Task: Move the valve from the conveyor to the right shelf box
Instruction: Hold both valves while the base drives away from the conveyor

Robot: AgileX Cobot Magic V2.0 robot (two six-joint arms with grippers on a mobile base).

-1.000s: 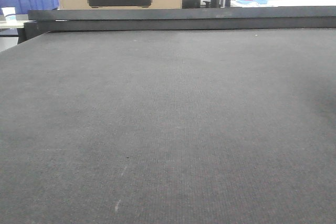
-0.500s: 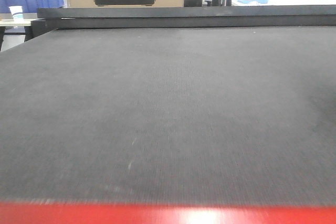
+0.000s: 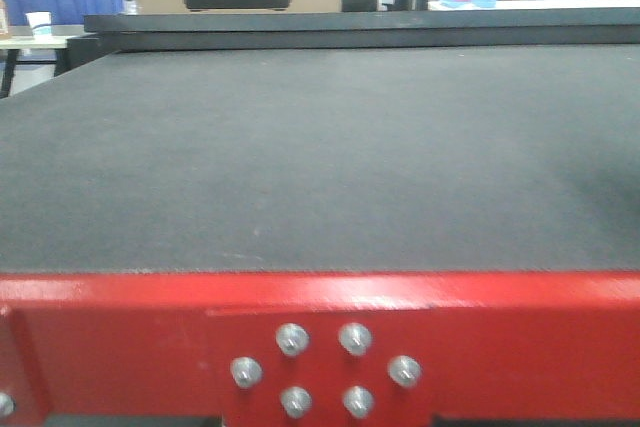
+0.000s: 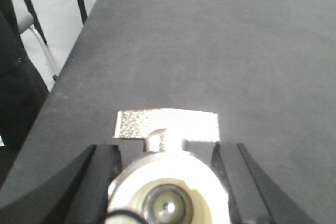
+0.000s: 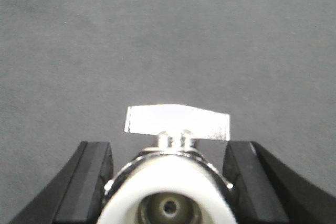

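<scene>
Wrist views show left valve [image 4: 173,174], right valve [image 5: 168,177] gripped; front shows conveyor [image 3: 320,147].

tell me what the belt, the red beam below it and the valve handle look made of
The conveyor belt looks like matte dark grey woven fabric; a fine weave shows. The red beam is probably painted metal: it has a glossy sheen and silvery bolts through it. The valve handle seems bare bright metal, strongly reflective. The valve below it looks like white plastic, though blurred.

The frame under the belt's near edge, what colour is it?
The frame is bright red with silver bolts, clearest in the front-facing view.
</scene>
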